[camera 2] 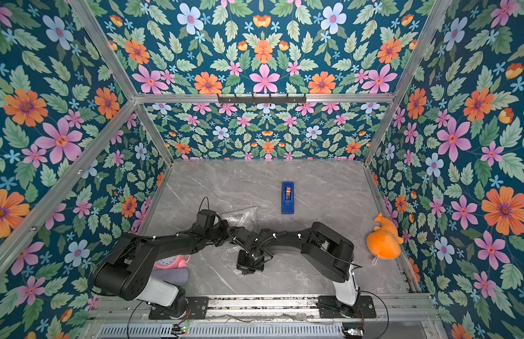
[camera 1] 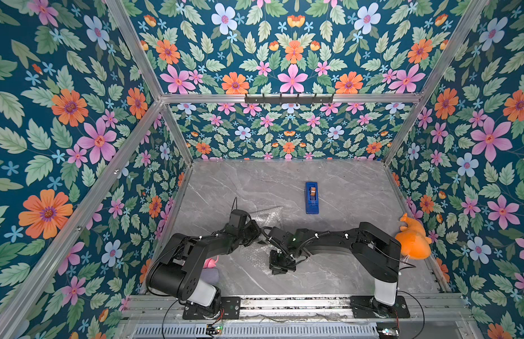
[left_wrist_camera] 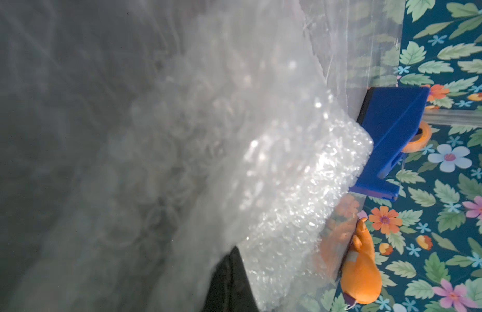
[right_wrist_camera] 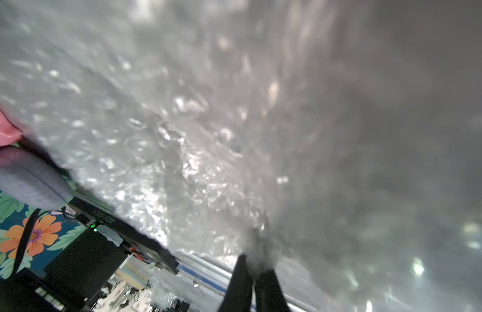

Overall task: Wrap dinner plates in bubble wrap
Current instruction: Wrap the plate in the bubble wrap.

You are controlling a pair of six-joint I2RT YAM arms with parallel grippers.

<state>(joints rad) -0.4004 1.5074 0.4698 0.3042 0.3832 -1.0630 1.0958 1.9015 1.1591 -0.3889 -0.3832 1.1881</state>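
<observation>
It was a robot test booth; flowered panels (camera 1: 70, 117) lined an aluminium frame (camera 1: 202, 98); two arms (camera 1: 208, 245) stood bolted to a rail (camera 1: 293, 303) beside a marbled desk (camera 1: 255, 182).

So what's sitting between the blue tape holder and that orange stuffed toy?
Nothing. In both top views, only bare grey marble tabletop stretches between the blue tape dispenser and the orange plush toy.
</observation>
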